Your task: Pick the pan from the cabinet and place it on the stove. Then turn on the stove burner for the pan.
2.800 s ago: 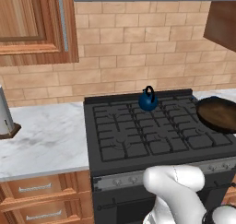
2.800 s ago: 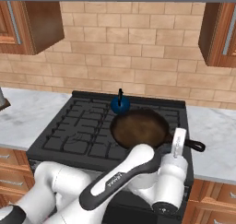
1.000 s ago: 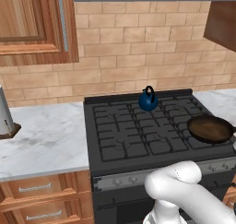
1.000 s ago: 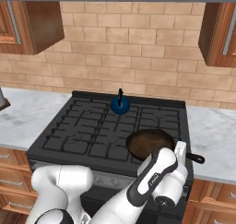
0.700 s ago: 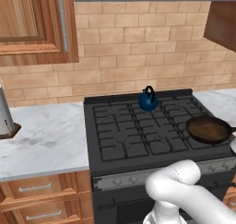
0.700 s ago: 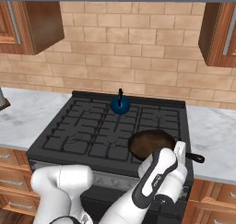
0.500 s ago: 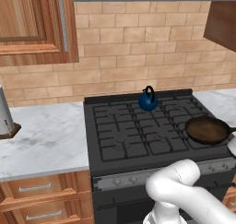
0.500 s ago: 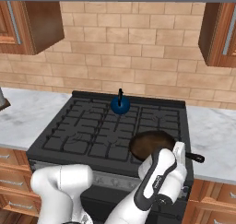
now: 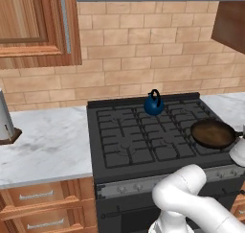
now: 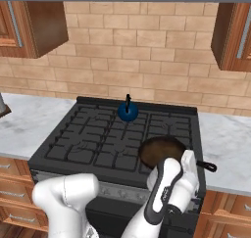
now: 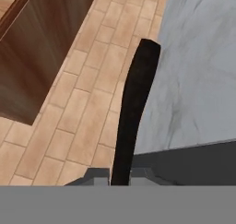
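Note:
The dark pan (image 9: 212,133) (image 10: 157,149) rests on the front right grate of the black stove (image 9: 129,136) (image 10: 93,139). Its long black handle (image 11: 133,103) runs up from between my finger tips in the hand view. My gripper (image 11: 120,174) is shut on that handle near its base. The white hand (image 10: 188,166) stands at the stove's front right corner and covers part of the pan. A reddish-brown wall cabinet (image 9: 33,26) with a silver bar handle hangs at the upper left, its door closed.
A small blue kettle (image 9: 153,104) (image 10: 127,112) sits at the back middle of the stove. The silver knob strip (image 9: 158,181) runs along the stove's front. Marble counters (image 9: 48,141) (image 10: 225,139) flank the stove. Another cabinet (image 10: 235,31) hangs at the upper right.
The pan has come down from above the right side onto the front right grate and shifted slightly left. My gripper stays shut on its handle.

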Robot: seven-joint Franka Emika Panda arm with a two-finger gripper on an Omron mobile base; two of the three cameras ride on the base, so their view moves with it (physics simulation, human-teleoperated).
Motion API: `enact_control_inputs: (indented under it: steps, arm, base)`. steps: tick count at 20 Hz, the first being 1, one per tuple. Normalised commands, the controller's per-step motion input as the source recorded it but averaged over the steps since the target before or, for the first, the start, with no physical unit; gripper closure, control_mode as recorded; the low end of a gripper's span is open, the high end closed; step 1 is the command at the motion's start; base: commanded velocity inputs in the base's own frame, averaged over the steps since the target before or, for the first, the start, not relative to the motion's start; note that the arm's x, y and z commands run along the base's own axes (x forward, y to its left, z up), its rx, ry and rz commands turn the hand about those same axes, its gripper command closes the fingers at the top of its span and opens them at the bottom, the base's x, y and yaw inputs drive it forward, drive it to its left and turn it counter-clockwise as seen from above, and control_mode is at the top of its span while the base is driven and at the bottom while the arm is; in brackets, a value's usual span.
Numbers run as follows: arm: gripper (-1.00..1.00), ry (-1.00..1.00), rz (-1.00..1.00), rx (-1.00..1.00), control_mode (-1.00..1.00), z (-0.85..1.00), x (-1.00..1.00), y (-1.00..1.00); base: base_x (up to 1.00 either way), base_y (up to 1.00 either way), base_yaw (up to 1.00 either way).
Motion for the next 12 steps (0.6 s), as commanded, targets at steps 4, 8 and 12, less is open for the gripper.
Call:
enact_control_inputs:
  steps: [4, 8, 12]
  arm:
    - [1.00, 0.00, -0.03, -0.06, -1.00, 0.00, 0.13, -0.18]
    - [1.00, 0.01, 0.00, 0.00, -1.00, -0.01, 0.00, -0.01]
    - [-1.00, 0.08, 0.00, -0.01, -1.00, -0.05, 0.06, 0.00]
  base:
    - [0.00, 0.00, 0.00]
    - [0.00, 0.00, 0.00]
    - [0.00, 0.00, 0.00]
